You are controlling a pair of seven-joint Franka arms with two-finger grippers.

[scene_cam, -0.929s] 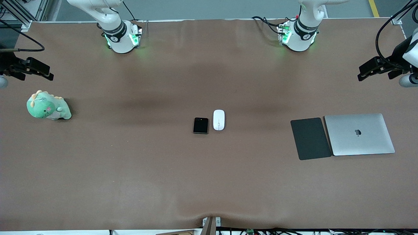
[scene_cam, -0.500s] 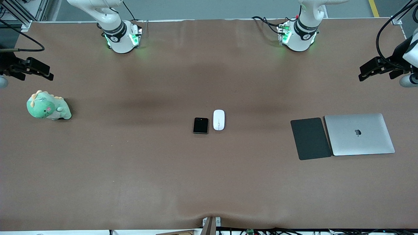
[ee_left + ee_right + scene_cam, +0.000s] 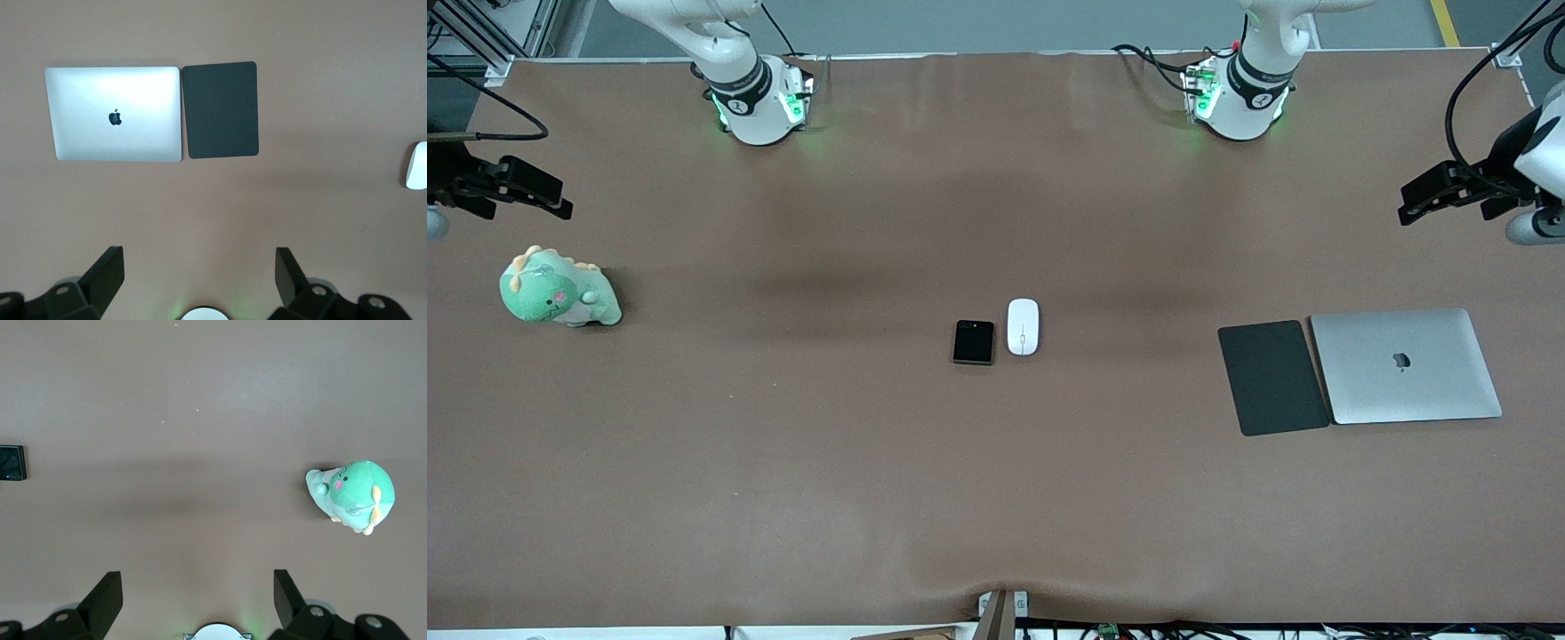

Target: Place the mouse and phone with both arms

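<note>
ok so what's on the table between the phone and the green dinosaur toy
Nothing: in the front view the stretch of brown table between the phone and the green dinosaur toy is bare. The right wrist view shows the same bare cloth between them.

Both arms rise from their bases along the robots' edge of the desk and reach out to opposite ends, each held up in the air. The left pincer hangs over the bare desk surface at the left arm's end, its two black fingers spread wide with nothing between them. The right pincer hangs over the right arm's end, its fingers also spread wide and empty.
</note>
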